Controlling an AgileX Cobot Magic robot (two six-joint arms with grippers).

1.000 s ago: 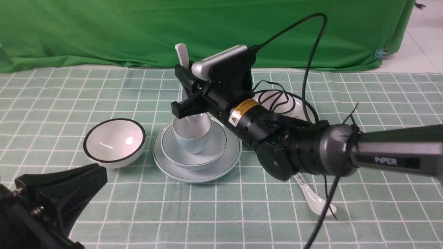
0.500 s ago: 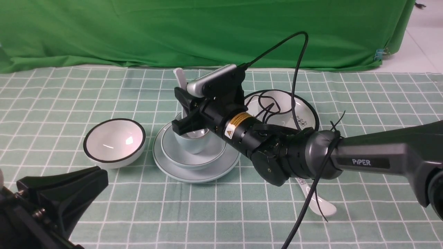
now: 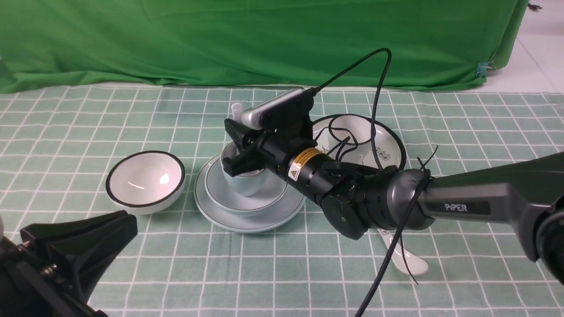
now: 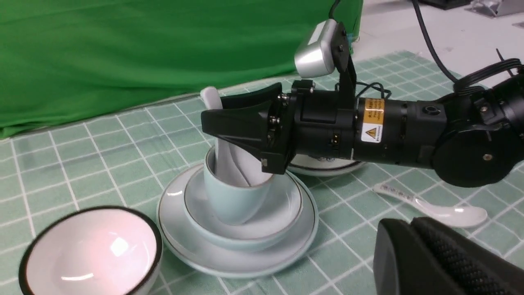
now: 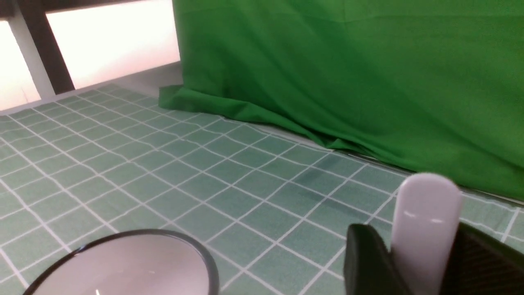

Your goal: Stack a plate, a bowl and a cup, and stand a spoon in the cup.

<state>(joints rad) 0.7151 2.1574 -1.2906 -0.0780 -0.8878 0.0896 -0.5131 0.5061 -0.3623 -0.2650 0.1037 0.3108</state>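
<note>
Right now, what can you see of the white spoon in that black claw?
A plain white, glossy, ceramic-looking soup spoon, no marks visible. It stands nearly upright, rounded handle end up, scoop down inside the small pale blue cup. The right gripper is part open around its handle. Whether the scoop touches the cup's bottom is hidden.

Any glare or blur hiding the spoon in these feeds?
Front view: sharp, one small highlight inside the black-rimmed bowl. Left wrist view: that bowl's inside is washed out, spoon clear. Right wrist view: background beside curtain blown out, spoon handle soft.
</note>
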